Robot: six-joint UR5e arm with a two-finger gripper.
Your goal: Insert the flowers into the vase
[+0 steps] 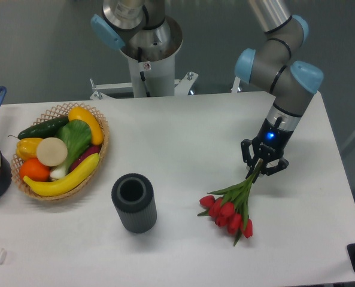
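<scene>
Camera view: my gripper (261, 169) is clamped on the stem ends of the flowers (232, 206), heads hanging down-left toward the vase (133, 202) (upright, well apart to that side), so stems point away from its mouth

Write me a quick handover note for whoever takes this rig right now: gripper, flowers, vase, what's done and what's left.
Gripper: shut on the stem end of the flowers, fingers pinching the green stems.
Flowers: hanging heads-down, angled toward the front of the table, right of centre.
Vase: upright, empty, to the left of the flowers, beside the wicker basket.
Done: the flowers are grasped.
Left: turn the bunch stems-down, carry it over the vase mouth, lower the stems in, release.
</scene>
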